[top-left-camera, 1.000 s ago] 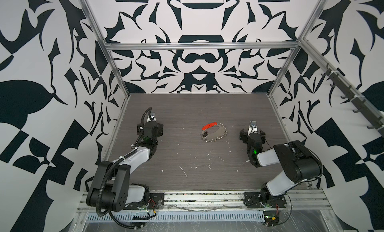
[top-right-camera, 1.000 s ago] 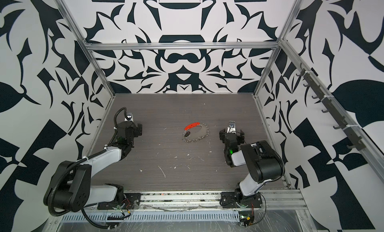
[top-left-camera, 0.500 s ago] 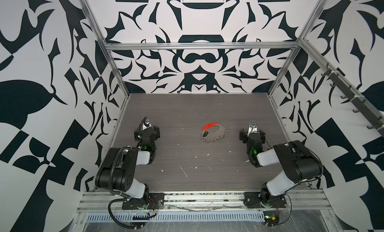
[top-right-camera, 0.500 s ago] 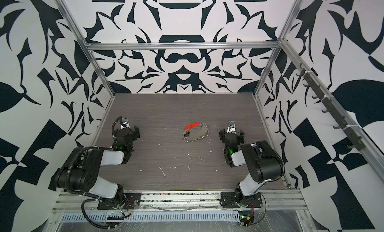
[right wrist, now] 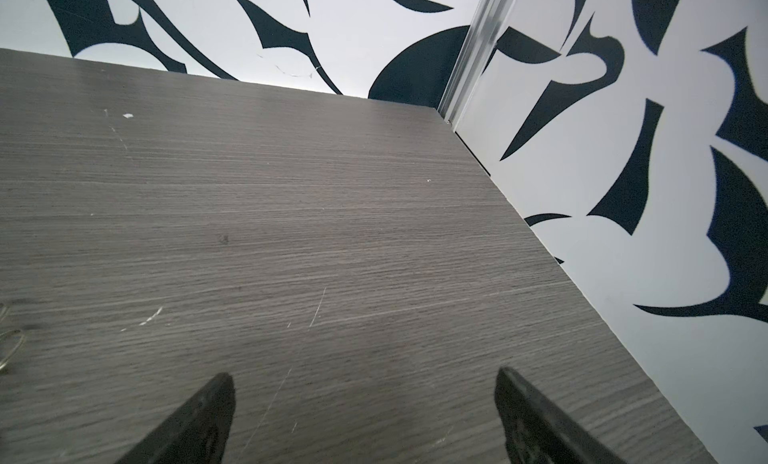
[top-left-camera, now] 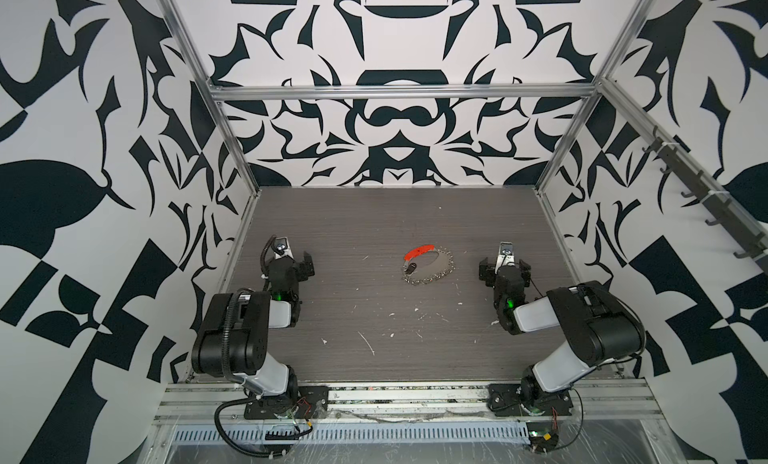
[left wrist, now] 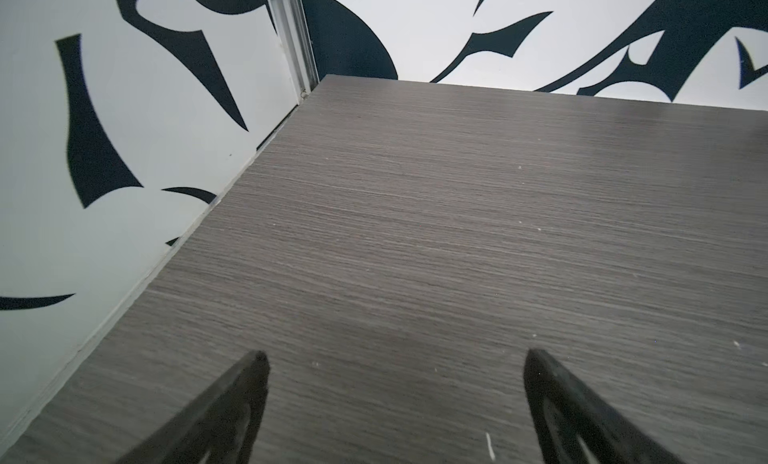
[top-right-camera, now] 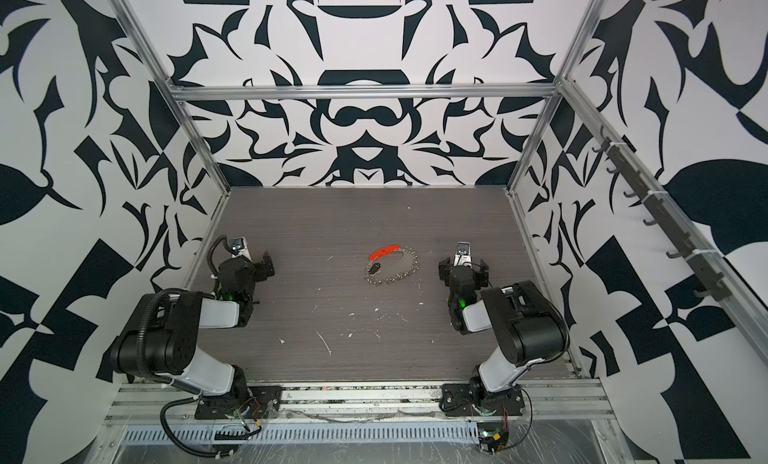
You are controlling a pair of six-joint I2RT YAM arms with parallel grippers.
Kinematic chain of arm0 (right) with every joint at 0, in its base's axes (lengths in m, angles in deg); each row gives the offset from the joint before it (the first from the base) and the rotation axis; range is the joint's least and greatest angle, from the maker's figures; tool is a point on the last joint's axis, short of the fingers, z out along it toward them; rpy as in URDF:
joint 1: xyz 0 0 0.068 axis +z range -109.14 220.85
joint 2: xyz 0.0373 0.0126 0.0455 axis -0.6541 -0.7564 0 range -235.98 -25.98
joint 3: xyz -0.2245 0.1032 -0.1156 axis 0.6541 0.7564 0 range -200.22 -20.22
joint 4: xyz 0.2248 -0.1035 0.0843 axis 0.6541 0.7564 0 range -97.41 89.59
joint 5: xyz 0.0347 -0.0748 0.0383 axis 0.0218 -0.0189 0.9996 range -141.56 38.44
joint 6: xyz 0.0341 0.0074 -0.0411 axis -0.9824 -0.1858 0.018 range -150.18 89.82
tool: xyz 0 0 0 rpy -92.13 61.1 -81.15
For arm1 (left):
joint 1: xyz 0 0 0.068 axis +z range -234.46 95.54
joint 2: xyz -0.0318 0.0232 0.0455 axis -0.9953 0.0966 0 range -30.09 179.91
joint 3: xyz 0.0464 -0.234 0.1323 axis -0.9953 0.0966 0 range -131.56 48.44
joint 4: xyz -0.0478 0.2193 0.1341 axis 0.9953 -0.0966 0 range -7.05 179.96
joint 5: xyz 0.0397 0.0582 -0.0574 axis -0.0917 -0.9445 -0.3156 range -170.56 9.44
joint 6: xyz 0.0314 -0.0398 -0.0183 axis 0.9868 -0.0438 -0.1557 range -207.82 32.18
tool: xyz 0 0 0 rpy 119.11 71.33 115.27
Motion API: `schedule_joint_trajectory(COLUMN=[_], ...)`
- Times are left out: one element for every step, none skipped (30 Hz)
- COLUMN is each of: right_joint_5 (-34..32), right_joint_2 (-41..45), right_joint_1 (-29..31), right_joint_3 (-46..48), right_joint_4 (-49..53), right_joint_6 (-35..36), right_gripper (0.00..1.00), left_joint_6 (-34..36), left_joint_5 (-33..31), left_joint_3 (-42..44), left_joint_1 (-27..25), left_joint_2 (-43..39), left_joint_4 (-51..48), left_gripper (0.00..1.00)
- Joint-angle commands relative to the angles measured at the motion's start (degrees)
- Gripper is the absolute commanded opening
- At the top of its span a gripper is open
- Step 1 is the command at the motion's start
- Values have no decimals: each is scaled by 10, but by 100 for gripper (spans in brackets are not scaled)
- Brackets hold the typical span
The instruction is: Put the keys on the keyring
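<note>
One small black key (top-left-camera: 412,268) lies near the middle of the table (top-left-camera: 374,341), inside the curl of the silver chain (top-left-camera: 438,274). The keyring (top-left-camera: 404,270) is just beside it at the chain's near end. At this size we cannot tell whether the key merely touches the ring or is already threaded on it. The curved orange-red plastic piece (top-left-camera: 419,251) rests just behind them.

Well apart on either side, we see the left gripper (left wrist: 397,358) and the right gripper (right wrist: 365,376) low over bare table. Both have their jaws spread wide with nothing between them.

We judge that no grasp is in hand and the reach toward the bundle has not begun.

Next, we think both arms need to come in to the centre. One should pin or pinch the keyring so the loose chain cannot drag. The other should take the key by its black body, leaving its metal tip free to meet the ring. Both pieces are tiny and lie flat, so the jaws must close narrowly and squarely.
</note>
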Motion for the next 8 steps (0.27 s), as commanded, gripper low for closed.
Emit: schedule_joint_trajectory(right_joint_5=[-1,1,5,15,34,50,52,50], right_joint_2=[6,7,8,9,13,16,17,16], right_joint_1=[2,1,-1,-7,-17,-25,-27,-27], right_joint_3=[-9,-13,-14,-18,-23,-25,-24,-21], right_joint_4=[-17,-9,-4,4,23,34,33,24], right_joint_6=[1,-1,-7,-11,-17,-24,-24,-21], right_gripper=[100,100,100,100,100,100,100,100], left_joint_6=[-8,-7,-7,-7,-7,-7,-7,-7], left_joint_5=[15,15,16,16,16,15,16,16], left_joint_3=[-6,-6,-6,-6,-7,-6,-6,-6], left_joint_1=[0,0,0,0,0,0,1,0], left_joint_2=[-3,0,-1,-2,-2,-2,-2,-2], left_joint_4=[-5,2,1,-2,-3,-2,-2,-2], left_gripper=[99,99,99,99,99,99,99,99])
